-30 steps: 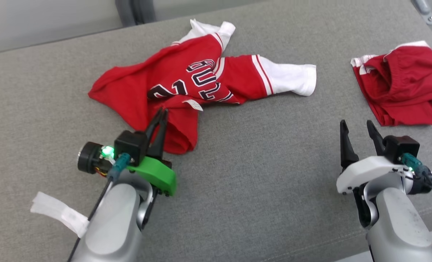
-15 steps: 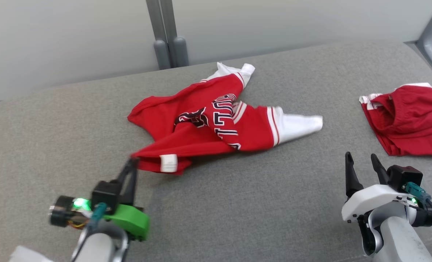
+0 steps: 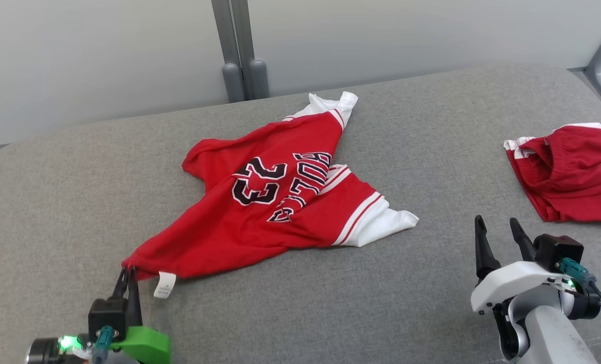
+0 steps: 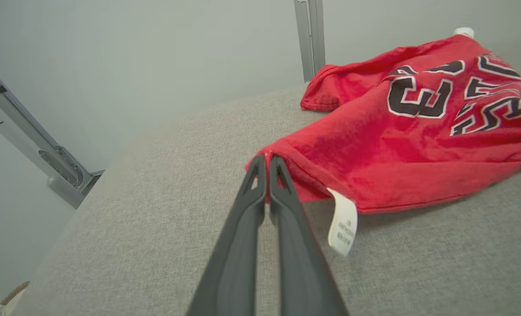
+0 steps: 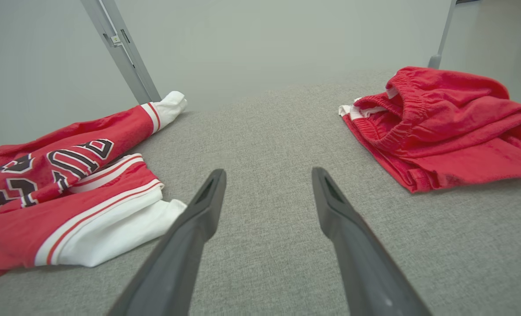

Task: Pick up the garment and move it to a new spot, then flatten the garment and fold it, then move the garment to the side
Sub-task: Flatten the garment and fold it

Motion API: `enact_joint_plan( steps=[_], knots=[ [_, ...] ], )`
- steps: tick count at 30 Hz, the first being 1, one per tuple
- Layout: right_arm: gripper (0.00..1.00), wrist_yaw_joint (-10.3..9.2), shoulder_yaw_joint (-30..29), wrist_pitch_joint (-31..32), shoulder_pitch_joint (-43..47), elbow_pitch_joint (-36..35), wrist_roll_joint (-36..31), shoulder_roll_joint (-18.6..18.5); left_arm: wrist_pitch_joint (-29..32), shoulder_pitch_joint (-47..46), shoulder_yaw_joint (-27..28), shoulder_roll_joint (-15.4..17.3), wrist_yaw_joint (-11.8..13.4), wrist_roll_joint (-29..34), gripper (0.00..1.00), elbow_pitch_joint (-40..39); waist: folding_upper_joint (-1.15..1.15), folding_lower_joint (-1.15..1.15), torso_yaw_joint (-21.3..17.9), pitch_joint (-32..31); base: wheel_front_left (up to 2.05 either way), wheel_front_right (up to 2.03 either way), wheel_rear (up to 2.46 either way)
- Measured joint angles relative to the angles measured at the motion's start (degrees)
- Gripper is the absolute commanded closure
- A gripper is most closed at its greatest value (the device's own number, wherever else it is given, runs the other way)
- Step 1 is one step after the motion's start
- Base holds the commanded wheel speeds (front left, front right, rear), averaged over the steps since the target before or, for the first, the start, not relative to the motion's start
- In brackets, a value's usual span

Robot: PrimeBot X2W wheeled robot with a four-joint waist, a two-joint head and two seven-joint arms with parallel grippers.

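Two red garments lie loose on the wide grey cushion (image 3: 432, 303) in front of you. The larger, the numbered red-and-white jersey (image 3: 280, 207), sprawls across the middle, tapering to a point at the near left, creased and bunched through its lettering, one white cuff far, one right. The crumpled red shorts (image 3: 568, 177) sit well apart at the far right. Your right gripper (image 3: 496, 222) hovers at the near right, fingers spread and holding nothing. Your left gripper (image 3: 127, 275), at the near left, is pinched tight on the jersey's near-left corner, just beside the small white care label (image 3: 165, 284). By the look of it you are in the flattening step; folding and the last move to the side are both left to do. Nothing sits in a bin or basket: both garments rest straight on the cushion.
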Motion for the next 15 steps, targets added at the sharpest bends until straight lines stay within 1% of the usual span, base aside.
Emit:
enact_joint_plan(
  steps=[4,8,12,15],
  knots=[
    [0.0,-0.01,1.5,0.0,0.4,-0.7,0.5,0.0,0.0,2.0,1.1,-2.1,1.8,-0.1,0.0,3.7,0.0,0.0,-0.1,0.0,0.0,0.0,0.0],
    [0.0,-0.01,3.8,0.0,0.6,-2.9,0.8,0.0,0.0,3.4,3.7,-3.8,3.6,-1.4,0.0,3.3,0.0,0.0,0.1,0.0,0.0,0.0,0.0],
    [0.0,0.0,6.2,0.0,0.9,-6.0,0.6,0.0,0.0,3.9,4.7,-4.7,3.5,-1.6,0.0,0.1,0.0,0.0,0.6,0.1,0.0,0.0,0.0],
    [0.0,-0.01,7.5,0.0,1.4,-6.1,0.2,0.0,0.0,3.9,5.4,-4.9,3.1,-1.4,0.0,-0.6,0.0,0.0,1.2,0.3,0.0,0.0,0.0]
  ],
)
